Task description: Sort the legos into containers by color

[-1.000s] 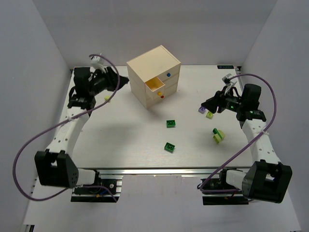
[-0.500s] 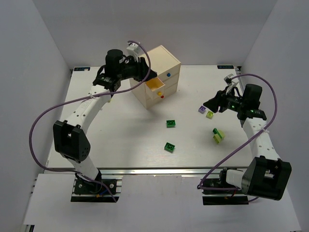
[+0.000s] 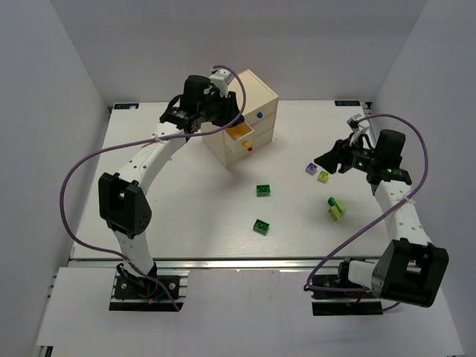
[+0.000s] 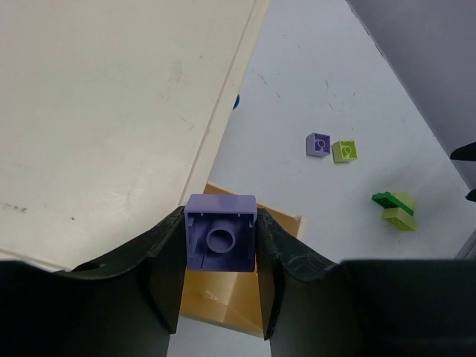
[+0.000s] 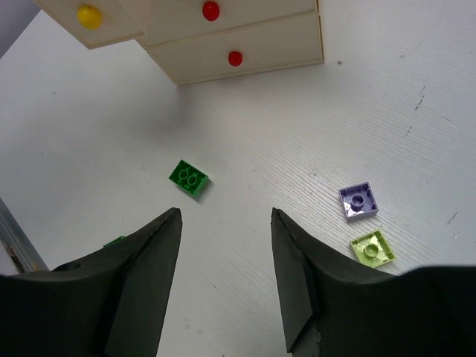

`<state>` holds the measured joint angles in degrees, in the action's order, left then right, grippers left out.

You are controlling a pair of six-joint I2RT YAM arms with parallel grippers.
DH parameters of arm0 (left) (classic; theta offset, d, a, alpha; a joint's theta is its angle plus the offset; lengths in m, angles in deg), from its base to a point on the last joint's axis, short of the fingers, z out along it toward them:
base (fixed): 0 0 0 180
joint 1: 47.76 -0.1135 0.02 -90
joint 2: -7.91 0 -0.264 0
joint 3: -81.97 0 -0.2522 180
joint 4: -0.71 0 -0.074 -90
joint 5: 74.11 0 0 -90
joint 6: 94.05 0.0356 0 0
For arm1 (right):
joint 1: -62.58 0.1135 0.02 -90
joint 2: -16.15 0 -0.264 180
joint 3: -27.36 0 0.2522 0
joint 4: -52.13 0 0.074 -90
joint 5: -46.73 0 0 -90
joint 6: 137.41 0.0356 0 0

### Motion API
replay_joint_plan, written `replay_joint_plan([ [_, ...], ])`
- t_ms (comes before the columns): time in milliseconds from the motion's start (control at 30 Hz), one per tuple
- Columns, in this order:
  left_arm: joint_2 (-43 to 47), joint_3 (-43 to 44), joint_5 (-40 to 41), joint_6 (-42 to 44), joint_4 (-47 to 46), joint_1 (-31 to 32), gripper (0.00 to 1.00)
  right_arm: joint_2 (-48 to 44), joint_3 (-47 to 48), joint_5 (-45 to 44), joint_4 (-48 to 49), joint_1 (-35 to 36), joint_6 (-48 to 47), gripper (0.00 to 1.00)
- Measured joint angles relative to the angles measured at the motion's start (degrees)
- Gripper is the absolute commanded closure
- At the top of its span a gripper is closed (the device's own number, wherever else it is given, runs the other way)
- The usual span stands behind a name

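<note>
Looking down from the top camera, you have the left gripper (image 3: 225,113) at the upper left edge of the small cream wooden cube chest (image 3: 249,93), right over its pulled-out yellow-knob drawer (image 3: 239,134); from up here you cannot tell how those jaws stand. The round blue knob (image 3: 259,116) and round red knob (image 3: 251,149) mark drawers that sit pushed in. On the white table (image 3: 186,216), one dark green studded brick (image 3: 262,191) lies in front of the chest and a second green brick (image 3: 261,227) lies nearer the arm bases. Off to the right, a loose pale purple brick (image 3: 311,169) and a small yellow-green brick (image 3: 323,176) lie just beside each other, with a stacked green and yellow-green pair (image 3: 335,208) nearer you. Your right gripper (image 3: 328,159) hangs just beside the loose purple one.

Switching to the left wrist: the jaws are clamped on a held pale purple square brick (image 4: 220,242), its hollow underside facing the lens, directly above the open drawer's tan inside. The chest's flat top fills the left of this view.

Over to the right wrist: the fingers (image 5: 149,275) are spread wide over bare table. One green brick lies ahead, and the loose purple and yellow-green bricks lie to the right, apart from the fingers. The chest's front runs along the top edge.
</note>
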<state>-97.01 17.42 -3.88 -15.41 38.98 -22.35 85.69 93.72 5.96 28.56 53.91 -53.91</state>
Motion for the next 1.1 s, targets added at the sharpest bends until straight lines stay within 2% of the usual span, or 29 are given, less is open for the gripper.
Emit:
replay_joint_plan([
  [267, -0.3, 3.1, 1.6, 0.4, 2.6, 1.0, 0.41, 0.4, 0.0, 0.0, -0.1, -0.1, -0.1, 0.40],
  [367, -0.3, 3.8, 1.9, 0.6, 2.8, 1.0, 0.41, 0.5, 0.0, 0.0, -0.3, -0.3, -0.2, 0.40],
  [400, -0.3, 3.8, 1.9, 0.6, 2.8, 1.0, 0.43, 0.5, 0.0, 0.0, -0.3, -0.3, -0.1, 0.40],
  [467, -0.3, 3.8, 2.1, 0.4, 3.1, 1.0, 0.55, 0.7, 0.0, -0.1, -0.4, -0.3, -0.2, 0.41],
  [500, -0.3, 3.8, 2.2, 0.3, 3.2, 1.0, 0.77, 0.7, 0.0, -0.3, -0.4, -0.3, -0.4, 0.45],
  [533, -0.1, 3.8, 2.4, 0.0, 3.3, 1.0, 0.90, 0.7, 0.0, -1.0, -0.4, -0.3, -0.9, 0.49],
  [567, 0.3, 3.4, 2.7, -0.2, 3.2, 1.0, 1.00, 0.7, 0.0, -1.8, -0.4, -0.3, -1.6, 0.60],
  [633, 3.1, 0.3, 3.2, -0.6, 2.2, 0.6, 1.00, 0.9, 0.0, -4.5, -0.3, -0.3, -3.8, 0.69],
  [667, 5.5, -2.5, 4.0, -0.8, 1.6, 0.5, 1.00, 1.5, 0.0, -6.1, -0.3, -0.2, -5.0, 0.67],
  [700, 8.9, -6.5, 5.1, -0.9, 0.3, 0.4, 1.00, 2.4, 0.3, -7.7, -0.4, 0.1, -6.4, 0.59],
  [733, 13.5, -11.9, 6.5, -1.0, -1.3, 0.3, 0.96, 4.0, 1.0, -9.8, -1.2, 0.5, -8.1, 0.51],
  [767, 18.9, -17.4, 8.0, -1.2, -1.8, 0.1, 0.82, 6.5, 2.5, -11.8, -2.6, 0.9, -10.1, 0.30],
  [800, 23.9, -22.3, 9.8, -1.0, -2.5, 0.0, 0.66, 9.2, 4.2, -13.7, -3.8, 1.5, -12.1, 0.18],
  [833, 29.6, -27.8, 12.3, -0.9, -3.8, -0.1, 0.42, 11.9, 5.9, -15.6, -4.7, 2.1, -14.0, 0.11],
  [867, 35.1, -32.8, 14.8, -1.1, -4.7, -0.3, 0.34, 15.3, 8.2, -17.5, -6.3, 2.8, -16.7, 0.11],
  [933, 44.3, -41.5, 20.6, -1.3, -6.8, -0.6, 0.28, 20.7, 11.4, -20.9, -8.1, 4.3, -20.7, 0.11],
  [1000, 49.9, -47.5, 24.3, -0.9, -7.6, -0.7, 0.28, 25.5, 14.5, -23.9, -10.9, 5.7, -23.5, 0.11],
  [1100, 53.0, -53.8, 29.2, -0.3, -8.3, -0.9, 0.27, 32.8, 20.8, -27.6, -14.5, 7.6, -25.9, 0.13],
])
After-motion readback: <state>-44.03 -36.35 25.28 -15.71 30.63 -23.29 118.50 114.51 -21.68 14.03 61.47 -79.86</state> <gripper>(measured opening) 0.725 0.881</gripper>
